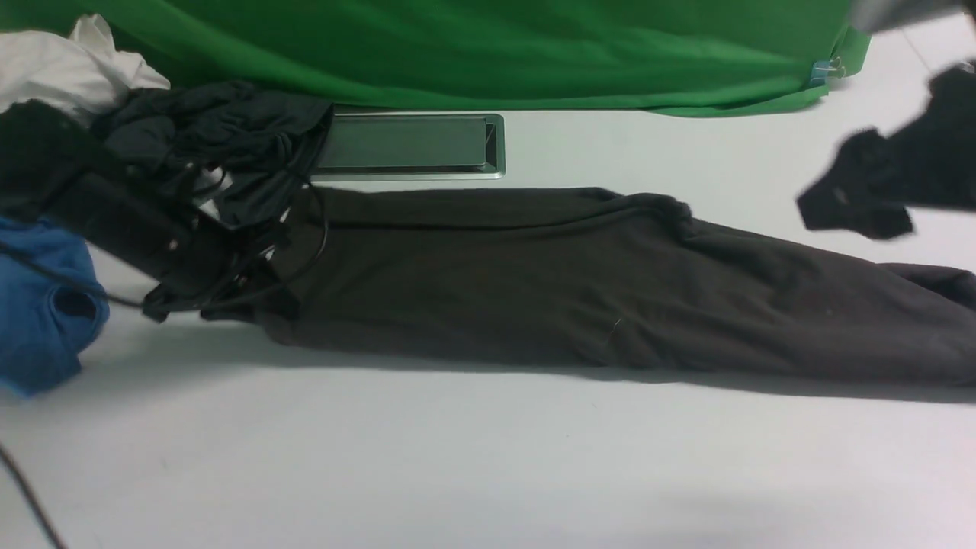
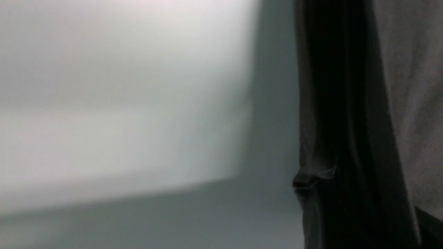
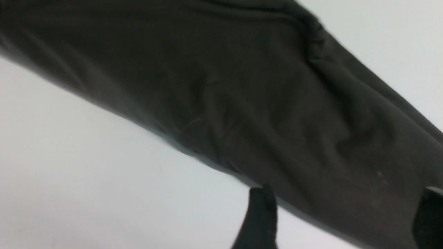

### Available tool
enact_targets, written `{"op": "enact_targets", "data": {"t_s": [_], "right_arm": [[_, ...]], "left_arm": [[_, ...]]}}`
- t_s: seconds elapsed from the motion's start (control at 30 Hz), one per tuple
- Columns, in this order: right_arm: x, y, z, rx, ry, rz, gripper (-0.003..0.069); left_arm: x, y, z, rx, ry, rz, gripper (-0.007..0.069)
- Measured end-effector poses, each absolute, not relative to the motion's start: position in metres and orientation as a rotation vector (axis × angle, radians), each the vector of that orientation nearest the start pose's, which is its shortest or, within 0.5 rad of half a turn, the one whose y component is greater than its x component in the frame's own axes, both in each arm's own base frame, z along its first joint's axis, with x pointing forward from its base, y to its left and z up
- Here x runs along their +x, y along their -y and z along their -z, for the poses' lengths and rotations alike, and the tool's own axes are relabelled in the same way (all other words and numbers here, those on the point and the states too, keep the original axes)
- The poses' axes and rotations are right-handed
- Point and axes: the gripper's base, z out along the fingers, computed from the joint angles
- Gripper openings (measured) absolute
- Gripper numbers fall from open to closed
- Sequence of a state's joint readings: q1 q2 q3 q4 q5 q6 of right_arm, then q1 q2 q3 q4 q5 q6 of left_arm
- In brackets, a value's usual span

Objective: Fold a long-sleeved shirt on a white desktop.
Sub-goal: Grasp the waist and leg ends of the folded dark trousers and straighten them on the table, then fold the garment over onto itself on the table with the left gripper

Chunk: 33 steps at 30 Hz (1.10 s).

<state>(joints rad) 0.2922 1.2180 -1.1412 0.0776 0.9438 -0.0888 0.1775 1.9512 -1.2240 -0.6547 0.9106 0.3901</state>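
Note:
The long-sleeved shirt (image 1: 534,282) lies as one long dark brownish band across the white desktop (image 1: 457,457), from the left arm to the right edge. My left gripper (image 1: 240,305) is low at the shirt's left end. In the left wrist view dark cloth (image 2: 408,86) runs into the jaws, wrinkled as if pinched, and the gripper looks shut on it. My right gripper (image 1: 846,206) hangs blurred above the shirt's right part. In the right wrist view its two fingers (image 3: 259,218) stand wide apart over the shirt (image 3: 259,86), holding nothing.
A silver-rimmed cable tray (image 1: 404,145) sits behind the shirt. A bluish dark-grey garment (image 1: 221,145), a white cloth (image 1: 69,69) and a bright blue garment (image 1: 38,313) are heaped at the left round the left arm. The green backdrop (image 1: 496,46) closes the far side.

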Motion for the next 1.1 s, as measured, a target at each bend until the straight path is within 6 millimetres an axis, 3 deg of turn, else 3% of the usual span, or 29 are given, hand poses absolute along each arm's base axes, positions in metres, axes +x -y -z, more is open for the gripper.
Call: {"op": "enact_targets", "data": {"t_s": [0.13, 0.2, 0.3, 0.37, 0.4, 0.43, 0.5, 0.6, 0.67, 0.7, 0.77, 0.83, 0.97, 1.0, 1.03, 1.07, 1.1], "right_arm": [[0.198, -0.066, -0.365, -0.436, -2.397, -0.188, 0.0165], [0.184, -0.061, -0.375, -0.427, -2.337, -0.193, 0.0074], [0.166, -0.056, -0.39, -0.413, -2.245, -0.201, 0.0028], [0.156, -0.053, -0.397, -0.405, -2.202, -0.205, 0.002], [0.156, -0.053, -0.397, -0.405, -2.201, -0.205, 0.002], [0.153, -0.052, -0.399, -0.4, -2.19, -0.207, 0.0019], [0.153, -0.052, -0.399, -0.398, -2.19, -0.209, 0.002], [0.153, -0.052, -0.399, -0.388, -2.194, -0.214, 0.0029], [0.153, -0.052, -0.399, -0.381, -2.194, -0.217, 0.0036], [0.153, -0.052, -0.399, -0.377, -2.195, -0.219, 0.0041], [0.153, -0.052, -0.399, -0.374, -2.196, -0.221, 0.0046], [0.153, -0.052, -0.399, -0.372, -2.196, -0.222, 0.0057], [0.151, -0.052, -0.398, -0.369, -2.212, -0.229, 0.007], [0.151, -0.052, -0.398, -0.369, -2.214, -0.228, 0.0071], [0.15, -0.051, -0.397, -0.368, -2.225, -0.229, 0.0076], [0.148, -0.051, -0.397, -0.368, -2.232, -0.23, 0.0079], [0.148, -0.051, -0.397, -0.368, -2.234, -0.23, 0.0079]], "left_arm": [[0.334, -0.036, -0.179, -0.352, -2.791, 0.615, 0.0082], [0.316, -0.048, -0.189, -0.403, -2.743, 0.563, 0.0082], [0.297, -0.065, -0.21, -0.452, -2.659, 0.501, 0.0082], [0.291, -0.074, -0.234, -0.454, -2.563, 0.468, 0.0082], [0.29, -0.074, -0.239, -0.447, -2.546, 0.464, 0.0082], [0.29, -0.074, -0.26, -0.4, -2.49, 0.452, 0.0082], [0.294, -0.072, -0.283, -0.35, -2.44, 0.466, 0.0082], [0.307, -0.056, -0.323, -0.212, -2.378, 0.524, 0.0082], [0.319, -0.034, -0.348, -0.092, -2.331, 0.558, 0.0082], [0.328, -0.009, -0.359, 0.008, -2.305, 0.592, 0.0082], [0.335, 0.018, -0.369, 0.096, -2.282, 0.632, 0.0082], [0.347, 0.084, -0.376, 0.282, -2.233, 0.719, 0.0082], [0.356, 0.211, -0.353, 0.539, -2.182, 0.861, 0.0082], [0.356, 0.217, -0.351, 0.55, -2.181, 0.866, 0.0082], [0.354, 0.273, -0.323, 0.627, -2.172, 0.896, 0.0082], [0.352, 0.301, -0.304, 0.671, -2.168, 0.898, 0.0082], [0.355, 0.302, -0.3, 0.669, -2.169, 0.89, 0.0082]]}}
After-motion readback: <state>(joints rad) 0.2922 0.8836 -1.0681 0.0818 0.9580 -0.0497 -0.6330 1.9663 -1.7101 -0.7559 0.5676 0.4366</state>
